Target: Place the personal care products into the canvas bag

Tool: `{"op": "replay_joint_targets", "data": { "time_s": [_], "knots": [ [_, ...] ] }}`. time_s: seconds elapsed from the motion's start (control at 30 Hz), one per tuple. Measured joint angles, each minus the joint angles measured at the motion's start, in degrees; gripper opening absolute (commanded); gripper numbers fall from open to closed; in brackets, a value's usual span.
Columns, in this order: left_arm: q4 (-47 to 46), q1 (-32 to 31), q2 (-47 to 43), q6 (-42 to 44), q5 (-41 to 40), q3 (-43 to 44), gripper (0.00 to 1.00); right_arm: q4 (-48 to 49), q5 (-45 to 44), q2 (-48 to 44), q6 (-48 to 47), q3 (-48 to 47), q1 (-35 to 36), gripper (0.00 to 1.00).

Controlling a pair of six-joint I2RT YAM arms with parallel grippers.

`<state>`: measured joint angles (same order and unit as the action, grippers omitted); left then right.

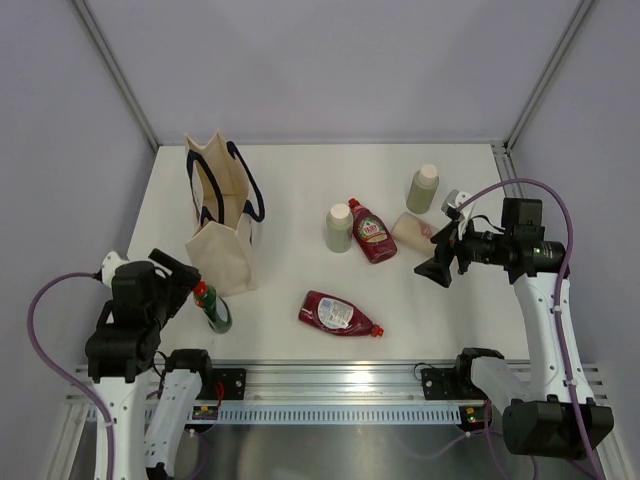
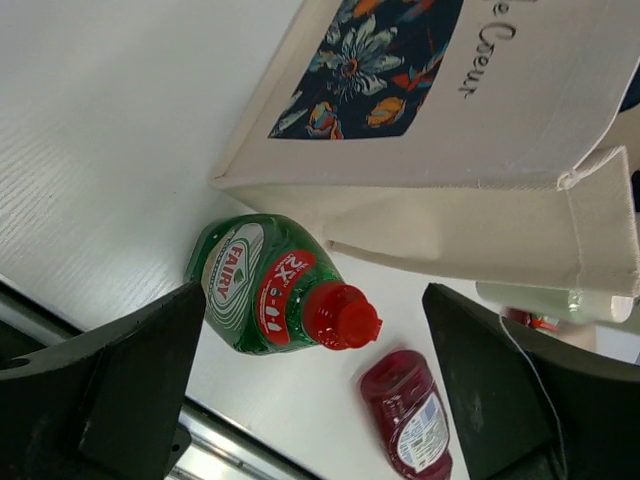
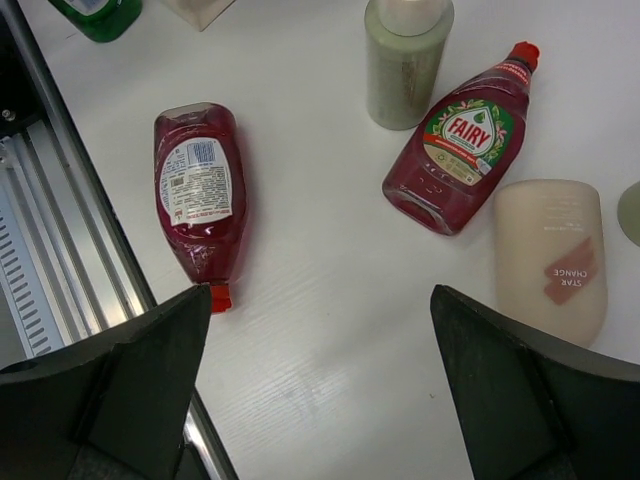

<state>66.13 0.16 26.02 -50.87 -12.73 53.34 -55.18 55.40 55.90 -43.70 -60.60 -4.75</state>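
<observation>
White table (image 1: 300, 180), upright open canvas bag (image 1: 225, 255)

A: How stands the left white-and-black arm (image 1: 125, 345)?

B: Rising from the base at the near left, folded forward, wrist tipped downward. At its end, the left black two-finger gripper (image 1: 188, 283), pointing down and a little to the right. In the wrist view, dark fingers (image 2: 110, 380) spread wide apart, holding nothing.

A: And the right white-and-black arm (image 1: 545, 320)?

B: Going straight up from the base at the near right, then bent toward the left at the wrist. Right black two-finger gripper (image 1: 440, 255) aimed left and downward. Fingers (image 3: 520, 390) equally wide apart, gripping nothing.
</observation>
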Motion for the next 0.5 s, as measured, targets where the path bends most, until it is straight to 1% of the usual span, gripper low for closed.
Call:
{"op": "replay_joint_targets", "data": {
  "time_s": [0.07,0.27,0.5],
  "knots": [
    [-0.63,0.00,2.73,2.10,2.47,-0.13,0.96,0.07,0.44,0.07,-0.09,0.68,0.00,1.00],
    [-0.81,0.00,5.90,7.06,5.46,0.04,0.99,2.10,1.40,0.35,0.26,2.43,0.00,0.99],
    [1.40,-0.94,10.88,7.87,6.60,-0.76,0.99,4.87,2.36,1.40,1.53,3.43,0.00,0.99]
  ]
}}
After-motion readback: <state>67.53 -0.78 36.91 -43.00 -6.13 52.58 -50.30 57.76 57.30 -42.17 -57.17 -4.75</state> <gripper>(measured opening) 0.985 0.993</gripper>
